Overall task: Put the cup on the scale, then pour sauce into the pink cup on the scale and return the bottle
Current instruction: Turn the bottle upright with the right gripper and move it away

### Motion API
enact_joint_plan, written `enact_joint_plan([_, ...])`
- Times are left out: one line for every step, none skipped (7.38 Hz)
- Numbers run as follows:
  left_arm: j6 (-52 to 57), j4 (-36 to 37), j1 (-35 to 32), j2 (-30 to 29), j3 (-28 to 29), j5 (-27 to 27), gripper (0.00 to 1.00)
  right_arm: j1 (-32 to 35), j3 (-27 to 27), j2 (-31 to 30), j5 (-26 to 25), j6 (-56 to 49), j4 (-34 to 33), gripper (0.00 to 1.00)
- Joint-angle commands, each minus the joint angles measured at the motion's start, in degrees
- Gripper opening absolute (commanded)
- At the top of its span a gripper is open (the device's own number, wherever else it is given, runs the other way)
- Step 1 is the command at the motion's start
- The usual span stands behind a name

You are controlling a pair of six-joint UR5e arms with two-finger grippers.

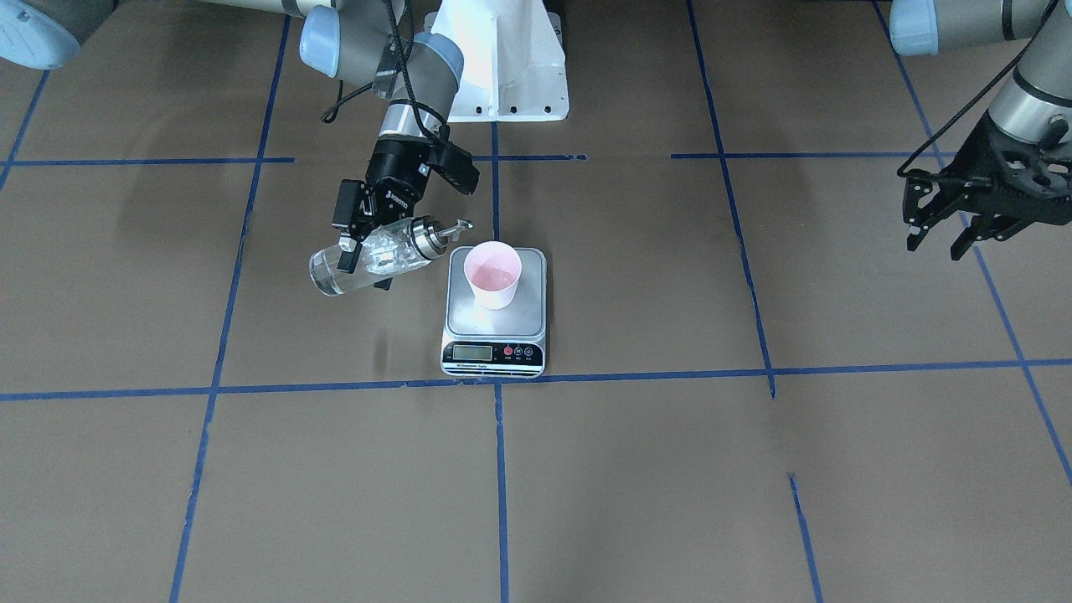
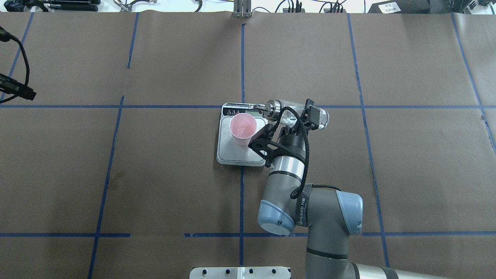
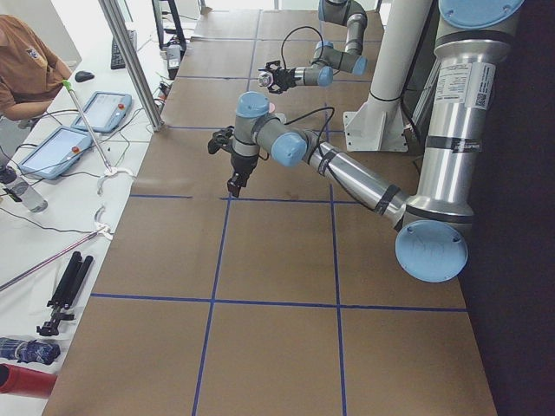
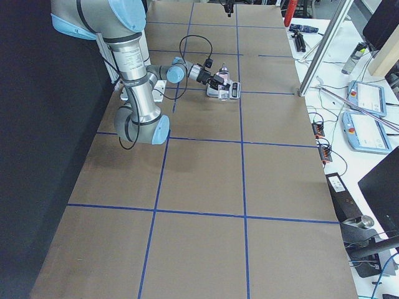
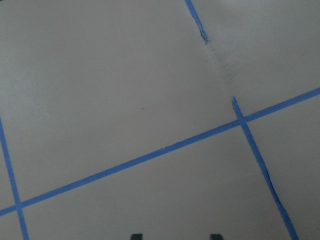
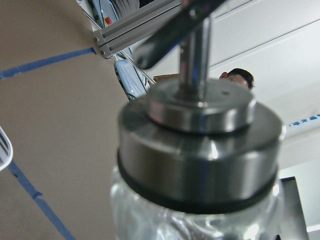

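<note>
Two grippers, one cup [image 1: 493, 280], one scale [image 1: 466, 316], one bottle [image 1: 400, 249]. The front-facing view shows both arms. There the right gripper [image 1: 367, 260] pinches the clear glass bottle around its body, tipped almost onto its side just to the robot's right of the scale, silver spout aimed toward the cup's rim. The left gripper [image 1: 936, 244] hangs well off to the left, fingers spread. The pale pink cup stands upright on the steel plate. Clear sauce [image 1: 331, 276] shows through the glass. The right wrist view alone brings the cap close — shiny, with a dark ring.
</note>
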Motion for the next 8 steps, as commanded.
enact_joint_plan([-0.1, 0.0, -0.1, 0.0, -0.1, 0.0, 0.55, -0.4, 0.2, -3.8, 4.4, 2.1, 19.0, 0.0])
enact_joint_plan([0.0, 0.0, -0.1, 0.0, -0.1, 0.1, 0.55, -0.2, 0.4, -5.7, 6.8, 2.4, 28.8, 0.0])
enact_joint_plan([0.0, 0.0, 0.0, 0.0, 0.0, 0.1, 0.55, -0.1, 0.9, -9.5, 7.0, 2.8, 35.2, 0.0])
enact_joint_plan([-0.1, 0.0, 0.0, 0.0, 0.3, 0.1, 0.55, 0.1, 1.0, -13.8, 7.5, 6.3, 43.4, 0.0])
enact_joint_plan([-0.1, 0.0, 0.0, 0.0, 0.3, 0.2, 0.55, 0.2, 1.0, -18.5, 8.2, 6.5, 50.2, 0.0])
enact_joint_plan([-0.1, 0.0, 0.0, 0.0, 0.4, 0.3, 0.55, 0.6, 0.9, -20.5, 8.3, 6.8, 55.2, 0.0])
enact_joint_plan([-0.1, -0.1, 0.0, 0.0, 0.5, 0.3, 0.55, 0.8, 0.9, -24.3, 8.8, 7.5, 59.5, 0.0])
enact_joint_plan([-0.1, -0.1, 0.0, 0.0, 0.5, 0.4, 0.55, 1.0, 0.8, -28.4, 9.1, 11.3, 65.1, 0.0])
